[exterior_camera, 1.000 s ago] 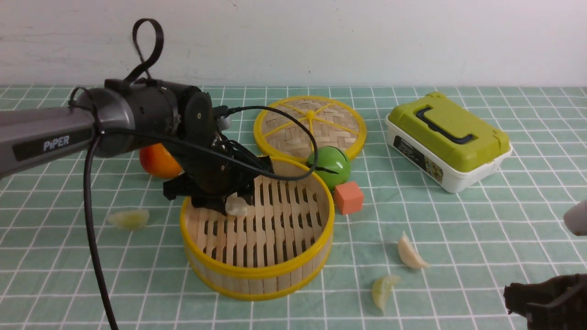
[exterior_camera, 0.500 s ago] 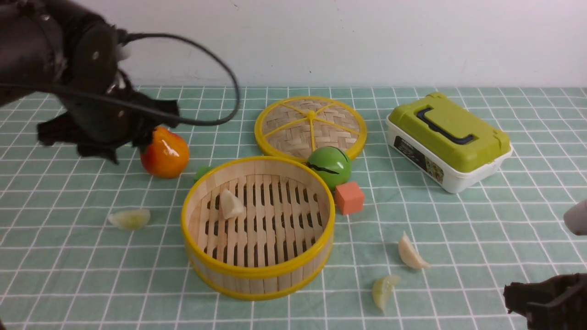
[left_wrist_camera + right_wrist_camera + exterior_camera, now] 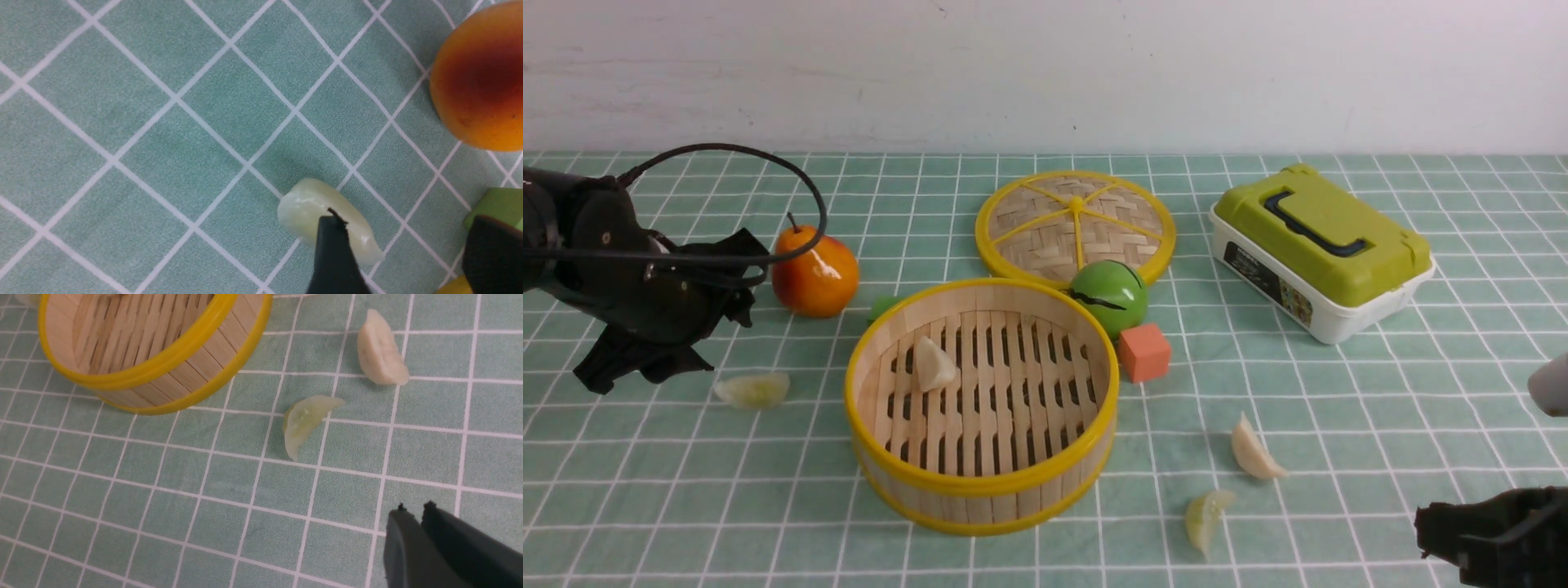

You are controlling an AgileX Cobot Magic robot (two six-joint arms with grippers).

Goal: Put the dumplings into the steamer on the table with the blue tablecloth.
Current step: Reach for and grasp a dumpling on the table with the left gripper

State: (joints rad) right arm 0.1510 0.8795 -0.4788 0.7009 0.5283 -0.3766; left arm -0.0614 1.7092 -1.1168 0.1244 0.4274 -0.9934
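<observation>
The steamer stands mid-table on the blue tablecloth, with one cream dumpling lying on its slats. A second dumpling lies on the cloth to its left. My left gripper hovers open just left of and above it; in the left wrist view one finger overlaps that dumpling. Two more dumplings lie right of the steamer. My right gripper is shut and empty near the front right corner, short of the greenish dumpling and the cream one.
An orange pear stands just behind the left gripper. A green ball and an orange cube sit against the steamer's far right side. Behind them lies a flat woven lid. A green-lidded box stands back right.
My left gripper let go of a dumpling inside the steamer, lifted out, swung left and came down near the dumpling on the left cloth. The right gripper has barely moved.
</observation>
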